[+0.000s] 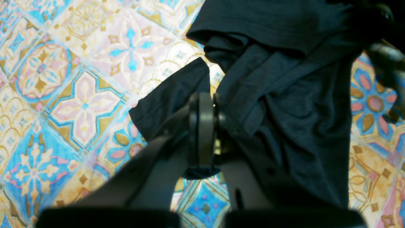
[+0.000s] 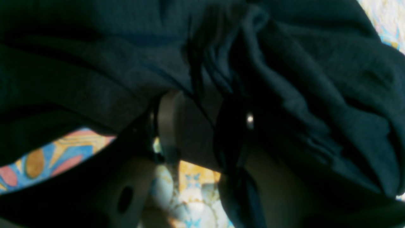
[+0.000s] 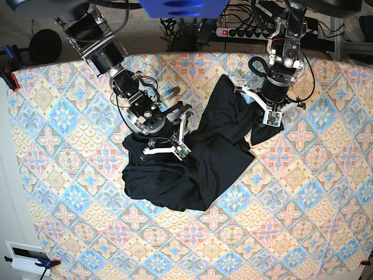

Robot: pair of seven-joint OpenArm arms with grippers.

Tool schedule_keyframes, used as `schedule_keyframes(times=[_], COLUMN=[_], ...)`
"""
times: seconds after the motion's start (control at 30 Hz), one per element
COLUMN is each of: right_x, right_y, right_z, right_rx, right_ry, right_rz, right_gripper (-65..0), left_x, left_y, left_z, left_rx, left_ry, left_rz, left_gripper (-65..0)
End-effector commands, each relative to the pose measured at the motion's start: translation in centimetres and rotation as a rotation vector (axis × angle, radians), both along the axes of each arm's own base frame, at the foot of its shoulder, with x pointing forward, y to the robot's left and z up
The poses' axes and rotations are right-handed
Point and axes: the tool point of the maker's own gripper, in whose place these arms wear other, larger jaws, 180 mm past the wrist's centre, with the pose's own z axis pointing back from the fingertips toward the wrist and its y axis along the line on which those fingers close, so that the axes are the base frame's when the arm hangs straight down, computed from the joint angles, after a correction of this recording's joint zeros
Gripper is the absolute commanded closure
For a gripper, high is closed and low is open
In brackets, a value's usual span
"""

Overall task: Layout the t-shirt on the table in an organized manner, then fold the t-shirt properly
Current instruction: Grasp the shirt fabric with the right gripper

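Observation:
The black t-shirt (image 3: pixel 198 169) lies crumpled across the middle of the patterned table (image 3: pixel 70 116), running from the lower left up to the right. At the shirt's upper right end, my left gripper (image 3: pixel 269 121) is shut and empty above it. In the left wrist view the left gripper (image 1: pixel 205 101) is shut on nothing above the dark t-shirt (image 1: pixel 300 110) cloth. My right gripper (image 3: pixel 175 140) sits on the shirt's upper left part. In the right wrist view the right gripper (image 2: pixel 201 123) has its fingers apart, with t-shirt (image 2: pixel 95 63) fabric draped over and between them.
A power strip with cables (image 3: pixel 239 29) lies beyond the table's far edge. Clamps (image 3: pixel 9 76) hold the cloth at the left edge. A white box (image 3: pixel 26 256) sits off the near left corner. Patterned table surface surrounds the shirt on all sides.

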Motion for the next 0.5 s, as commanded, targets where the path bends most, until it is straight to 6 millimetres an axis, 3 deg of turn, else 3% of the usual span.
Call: schedule_keyframes(times=[0.0,0.23,0.47], right_x=[1.0,1.0,2.0], right_y=[-0.3,-0.5,-0.3], right_z=[0.6,0.3,1.5], right_rx=[-0.014,-0.021,-0.015], right_ry=[-0.018,-0.010,-0.040], right_rz=[-0.007,-0.011,-0.008], right_gripper=[-23.0,-23.0,-23.0], left_x=[0.5,0.5,0.6], left_y=[0.1,0.1,0.1], left_z=[1.1,1.1,1.2], left_rx=[0.004,0.003,0.003], left_ry=[-0.045,-0.045,-0.046], left_rz=[-0.001,0.000,0.000], left_gripper=[0.0,0.0,0.0])
